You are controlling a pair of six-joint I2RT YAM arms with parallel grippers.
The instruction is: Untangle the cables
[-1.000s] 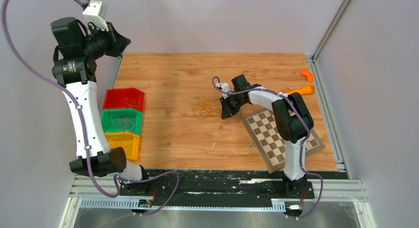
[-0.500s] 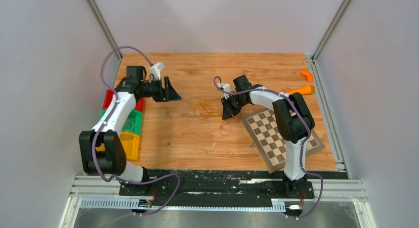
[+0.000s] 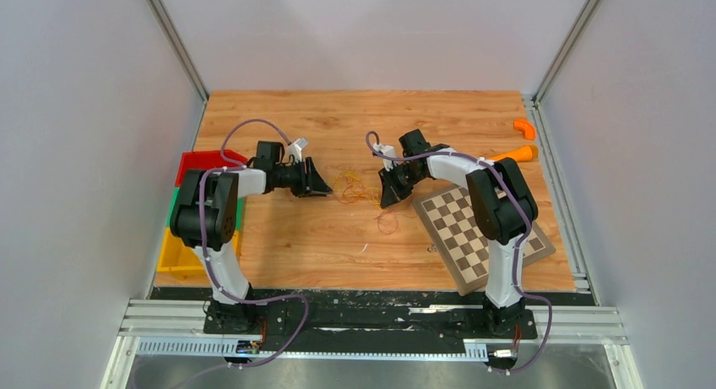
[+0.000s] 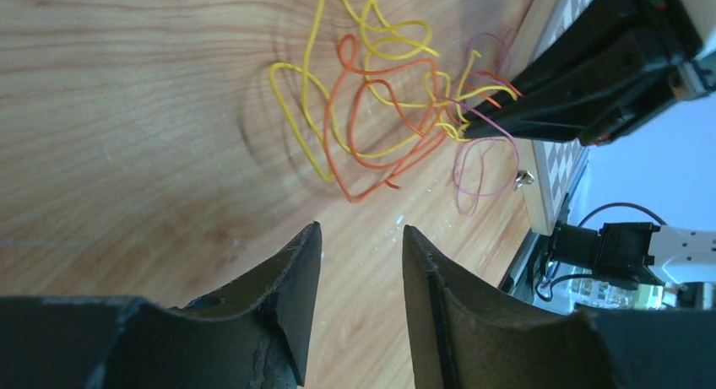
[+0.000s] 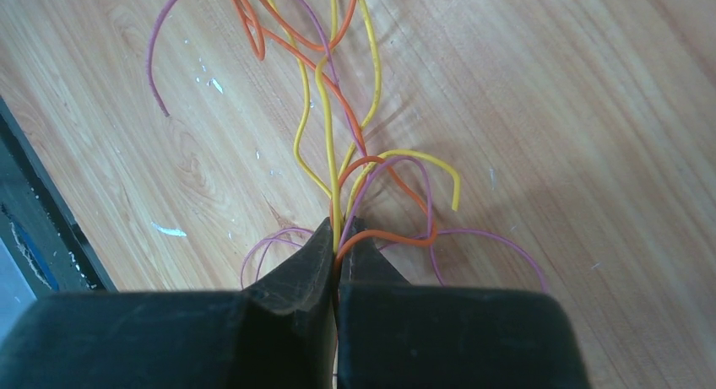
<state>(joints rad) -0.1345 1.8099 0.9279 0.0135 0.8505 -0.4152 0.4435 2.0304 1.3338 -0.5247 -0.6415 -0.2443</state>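
The cables (image 3: pixel 348 186) lie as a loose tangle of thin yellow, orange and purple strands on the wooden table (image 3: pixel 287 119). My right gripper (image 3: pixel 385 195) presses down at the tangle's right edge. In the right wrist view this gripper (image 5: pixel 339 224) is shut on yellow and orange strands (image 5: pixel 332 170) that run between its fingertips. My left gripper (image 3: pixel 324 186) lies low just left of the tangle, pointing at it. In the left wrist view its jaws (image 4: pixel 359 229) stand open and empty, a short way from the strands (image 4: pixel 435 110).
Red (image 3: pixel 198 159) and yellow (image 3: pixel 173 256) bins stand at the table's left edge, partly behind the left arm. A chessboard (image 3: pixel 481 233) lies under the right arm. Two orange pieces (image 3: pixel 523 127) (image 3: pixel 517 154) sit at the back right. A purple loop (image 3: pixel 386 221) lies near the tangle.
The left arm swung down from high at the back left to the table beside the tangle, and its jaws opened. The right arm kept still, holding the strands.
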